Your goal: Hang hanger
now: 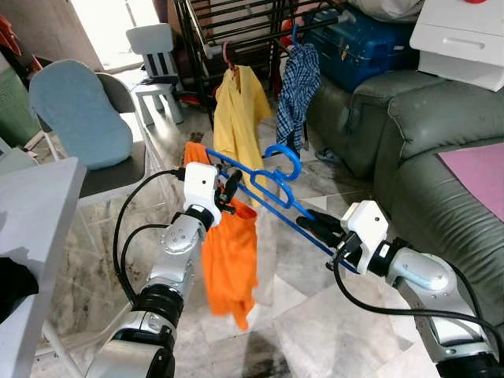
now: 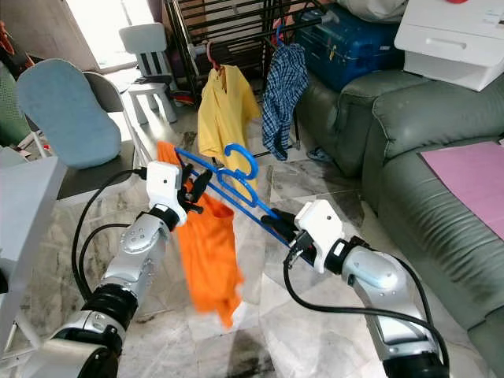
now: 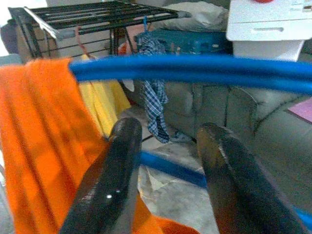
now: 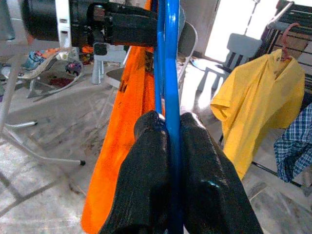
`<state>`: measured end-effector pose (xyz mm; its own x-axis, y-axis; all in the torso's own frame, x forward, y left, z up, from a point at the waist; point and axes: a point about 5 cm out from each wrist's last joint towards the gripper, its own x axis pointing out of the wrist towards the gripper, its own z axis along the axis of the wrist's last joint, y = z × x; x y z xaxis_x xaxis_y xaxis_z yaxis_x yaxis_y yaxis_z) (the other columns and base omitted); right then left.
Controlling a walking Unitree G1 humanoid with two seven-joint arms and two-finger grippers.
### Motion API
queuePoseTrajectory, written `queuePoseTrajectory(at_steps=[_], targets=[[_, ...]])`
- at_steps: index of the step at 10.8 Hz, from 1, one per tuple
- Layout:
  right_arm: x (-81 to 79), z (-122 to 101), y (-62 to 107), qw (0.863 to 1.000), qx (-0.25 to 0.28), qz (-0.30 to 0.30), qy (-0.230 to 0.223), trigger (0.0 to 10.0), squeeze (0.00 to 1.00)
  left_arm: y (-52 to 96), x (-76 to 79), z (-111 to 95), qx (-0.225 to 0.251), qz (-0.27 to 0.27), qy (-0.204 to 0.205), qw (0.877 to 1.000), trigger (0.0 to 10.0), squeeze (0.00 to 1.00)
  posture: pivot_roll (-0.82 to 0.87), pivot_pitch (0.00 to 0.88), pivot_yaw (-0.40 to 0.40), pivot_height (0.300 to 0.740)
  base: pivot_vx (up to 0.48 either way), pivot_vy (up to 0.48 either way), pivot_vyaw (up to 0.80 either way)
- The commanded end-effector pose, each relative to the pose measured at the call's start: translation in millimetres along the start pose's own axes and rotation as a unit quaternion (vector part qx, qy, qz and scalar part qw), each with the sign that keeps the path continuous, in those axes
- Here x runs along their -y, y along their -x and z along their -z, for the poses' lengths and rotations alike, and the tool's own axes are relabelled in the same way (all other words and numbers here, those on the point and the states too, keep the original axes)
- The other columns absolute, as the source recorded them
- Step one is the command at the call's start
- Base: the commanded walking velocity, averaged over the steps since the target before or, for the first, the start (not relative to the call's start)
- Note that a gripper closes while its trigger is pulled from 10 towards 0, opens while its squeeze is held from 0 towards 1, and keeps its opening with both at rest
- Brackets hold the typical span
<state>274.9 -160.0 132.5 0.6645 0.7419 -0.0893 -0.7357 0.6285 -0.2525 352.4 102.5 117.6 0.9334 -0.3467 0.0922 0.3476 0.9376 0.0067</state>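
A blue plastic hanger [image 1: 285, 160] is held level in front of me, with an orange shirt [image 1: 231, 260] draped from its left end. My right gripper [image 1: 315, 224] is shut on the hanger's right end; in the right wrist view its fingers [image 4: 151, 146] pinch the blue bar [image 4: 170, 58]. My left gripper [image 1: 231, 191] is at the hanger's left part beside the orange cloth. In the left wrist view its fingers [image 3: 117, 161] stand apart, open, with the blue bar [image 3: 195, 68] crossing just beyond the tips. The black drying rack [image 1: 236, 31] stands farther ahead.
On the rack hang a yellow shirt [image 1: 240, 102] and a plaid shirt [image 1: 298, 87]. A green sofa [image 1: 425, 134] is on the right with a blue suitcase [image 1: 362, 43] behind it. A chair with a blue cushion [image 1: 79, 110] and a white table [image 1: 31, 205] are on the left.
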Motion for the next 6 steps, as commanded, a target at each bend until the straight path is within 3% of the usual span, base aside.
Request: queuePoseTrajectory(at_steps=[1,4,6], targets=[[-1.7,-11,-2.9,1.0,0.027,-0.006,0.005,10.0,0.0,-2.1,-10.1,-6,0.008,-0.017,-0.011,1.0,10.0,1.0,-0.27,0.0,0.149,0.74,0.0,0.0,0.0],[2.2,-10,-6.5,1.0,0.022,0.01,0.009,10.0,0.0,1.9,-6.6,-4,0.012,-0.005,-0.01,1.0,10.0,1.0,-0.26,0.0,0.146,0.74,0.0,0.0,0.0],[4.2,-10,-8.4,1.0,0.023,0.016,0.011,10.0,0.0,12.5,0.0,6,0.003,0.016,0.008,1.0,10.0,1.0,-0.26,0.0,0.142,0.74,0.0,0.0,0.0]])
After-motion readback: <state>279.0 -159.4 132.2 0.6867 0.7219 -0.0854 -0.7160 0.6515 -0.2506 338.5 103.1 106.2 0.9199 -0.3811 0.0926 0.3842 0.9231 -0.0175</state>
